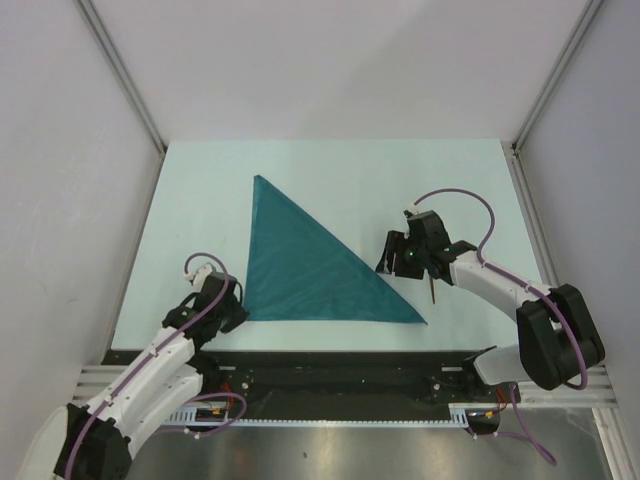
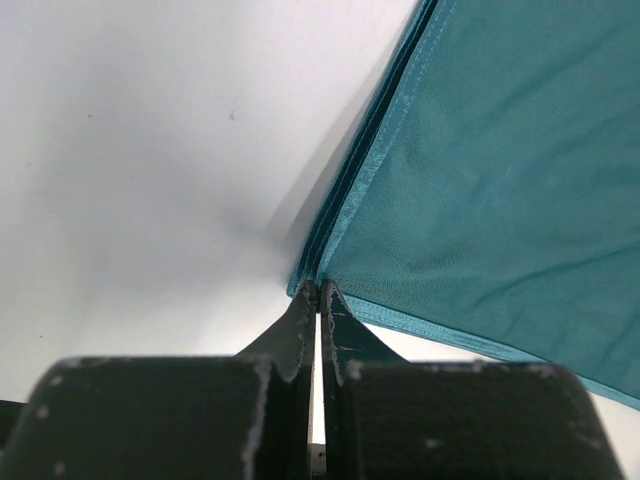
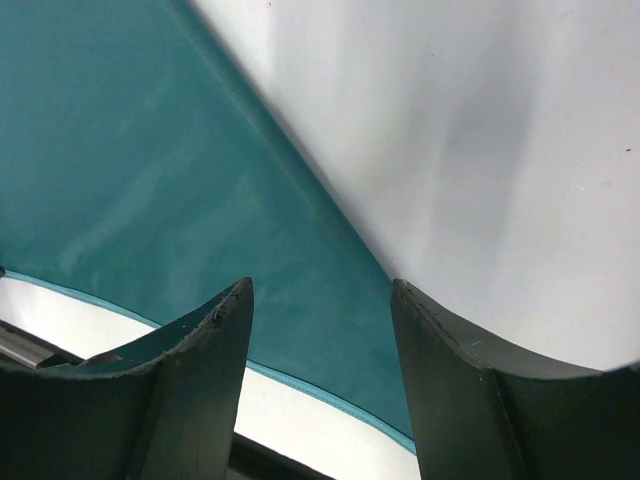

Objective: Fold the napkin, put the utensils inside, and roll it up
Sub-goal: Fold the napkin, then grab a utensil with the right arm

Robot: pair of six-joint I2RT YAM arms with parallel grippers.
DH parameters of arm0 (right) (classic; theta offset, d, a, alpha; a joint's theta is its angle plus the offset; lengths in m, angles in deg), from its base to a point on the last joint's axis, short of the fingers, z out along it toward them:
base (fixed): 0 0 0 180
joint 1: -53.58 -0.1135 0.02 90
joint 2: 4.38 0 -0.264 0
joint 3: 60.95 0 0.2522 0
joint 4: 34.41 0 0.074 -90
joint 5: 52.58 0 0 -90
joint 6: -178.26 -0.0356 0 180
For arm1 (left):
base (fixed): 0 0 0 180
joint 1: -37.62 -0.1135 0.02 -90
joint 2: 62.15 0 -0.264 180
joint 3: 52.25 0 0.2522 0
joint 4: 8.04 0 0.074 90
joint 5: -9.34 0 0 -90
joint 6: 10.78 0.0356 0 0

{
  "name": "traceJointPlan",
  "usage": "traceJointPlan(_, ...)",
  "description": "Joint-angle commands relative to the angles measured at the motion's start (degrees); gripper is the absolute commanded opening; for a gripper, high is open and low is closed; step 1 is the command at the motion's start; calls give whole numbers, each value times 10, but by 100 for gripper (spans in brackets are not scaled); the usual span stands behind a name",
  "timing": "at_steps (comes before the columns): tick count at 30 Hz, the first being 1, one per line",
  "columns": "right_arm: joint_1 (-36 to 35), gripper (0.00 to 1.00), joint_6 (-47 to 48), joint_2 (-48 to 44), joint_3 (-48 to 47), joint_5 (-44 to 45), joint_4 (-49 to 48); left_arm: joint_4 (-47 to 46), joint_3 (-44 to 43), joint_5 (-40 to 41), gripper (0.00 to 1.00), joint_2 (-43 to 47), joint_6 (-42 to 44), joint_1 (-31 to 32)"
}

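The teal napkin (image 1: pixel 300 265) lies on the table folded into a triangle, its right-angle corner at the near left. My left gripper (image 1: pixel 238 312) is shut with its tips on that corner, pinching the layered edges in the left wrist view (image 2: pixel 318 287), where the napkin (image 2: pixel 500 180) fills the right side. My right gripper (image 1: pixel 392 255) is open and empty just above the napkin's long diagonal edge; the cloth (image 3: pixel 150 150) shows between its fingers (image 3: pixel 225 320). A thin dark spoon handle (image 1: pixel 432 290) pokes out below the right wrist; the spoon's bowl is hidden.
The white table (image 1: pixel 200 200) is walled by grey panels left, right and behind. A metal rail (image 1: pixel 350 375) runs along the near edge by the arm bases.
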Motion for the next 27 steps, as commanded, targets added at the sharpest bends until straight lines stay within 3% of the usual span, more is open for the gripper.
traceJointPlan(1,-4,62,-4,-4,1,12,-6,15,8,13,0,22,-26,3)
traceJointPlan(20,-4,63,3,5,-1,8,-8,41,19,21,0,49,-58,15)
traceJointPlan(25,-3,63,18,-2,-11,43,16,42,20,21,0,51,-61,19)
traceJointPlan(27,4,63,26,-9,-17,60,37,40,20,18,20,50,-61,19)
